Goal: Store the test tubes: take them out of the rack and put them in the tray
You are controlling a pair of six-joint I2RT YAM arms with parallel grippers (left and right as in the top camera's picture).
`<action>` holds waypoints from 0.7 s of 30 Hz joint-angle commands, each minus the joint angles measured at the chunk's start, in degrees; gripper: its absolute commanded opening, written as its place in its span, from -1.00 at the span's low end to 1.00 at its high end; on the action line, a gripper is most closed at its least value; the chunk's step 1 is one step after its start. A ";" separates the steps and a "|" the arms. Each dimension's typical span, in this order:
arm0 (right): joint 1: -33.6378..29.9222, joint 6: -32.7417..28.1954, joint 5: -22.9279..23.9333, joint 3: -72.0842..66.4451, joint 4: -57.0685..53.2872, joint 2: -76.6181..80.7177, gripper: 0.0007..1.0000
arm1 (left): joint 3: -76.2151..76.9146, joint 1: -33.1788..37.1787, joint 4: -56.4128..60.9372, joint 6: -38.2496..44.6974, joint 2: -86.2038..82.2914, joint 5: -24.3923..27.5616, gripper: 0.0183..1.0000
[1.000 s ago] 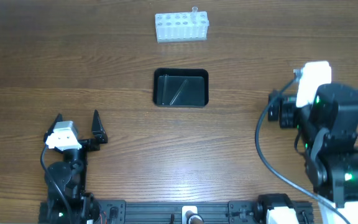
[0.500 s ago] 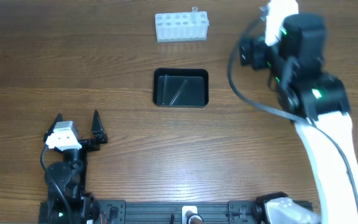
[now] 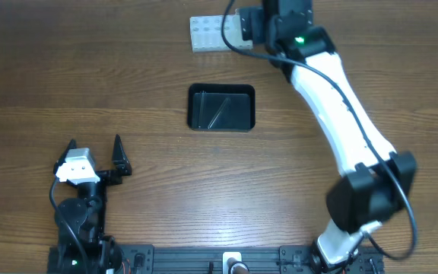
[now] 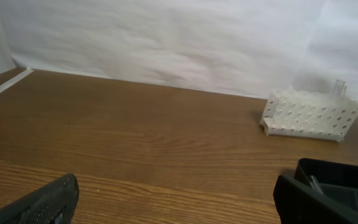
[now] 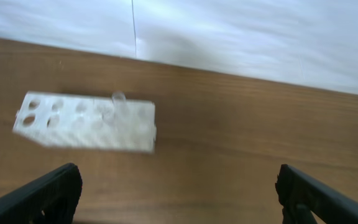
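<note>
At far edge of brown wooden table (image 3: 90,76), white perforated plastic rack (image 3: 207,34) holds one clear test tube (image 5: 118,106) upright (near one end). Right gripper (image 5: 178,196) near rack, fingers spread, empty. Black rectangular tray (image 3: 192,114) mid-table, two clear tubes (image 3: 217,113) lying inside. Left gripper (image 3: 95,150) near own base, fingers apart.

I work on a table (image 3: 90,68) of brown wood. Its grain runs side to side across the top view, with darker streaks and a faint sheen where the light lies on it. The light is soft and even over the whole surface. Past the table's far edge hangs a white backdrop (image 4: 166,37), lightly creased and wavy like cloth. From my right wrist I see a thin dark vertical line (image 5: 133,28) on it, a seam or a cord, I cannot tell which. From my left wrist I see a pale strip (image 4: 8,83) running along the table's side edge to meet the backdrop at the corner.
</note>
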 commanded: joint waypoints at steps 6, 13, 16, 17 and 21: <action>2.23 3.26 3.58 11.21 3.17 15.82 0.96 | -0.24 0.35 0.02 1.07 -0.46 0.31 1.00; 3.34 8.90 3.72 15.63 4.15 22.82 0.88 | -0.24 0.35 0.02 1.07 -0.46 0.31 1.00; 3.91 9.44 3.72 15.89 5.05 24.35 0.84 | -0.24 0.35 0.02 1.05 -0.46 0.31 1.00; 4.04 9.46 3.72 15.89 5.16 24.65 0.82 | -0.24 0.35 0.02 1.07 -0.46 0.31 1.00; 4.35 9.42 3.72 15.91 5.44 26.05 0.81 | -0.24 0.35 0.02 1.07 -0.46 0.31 1.00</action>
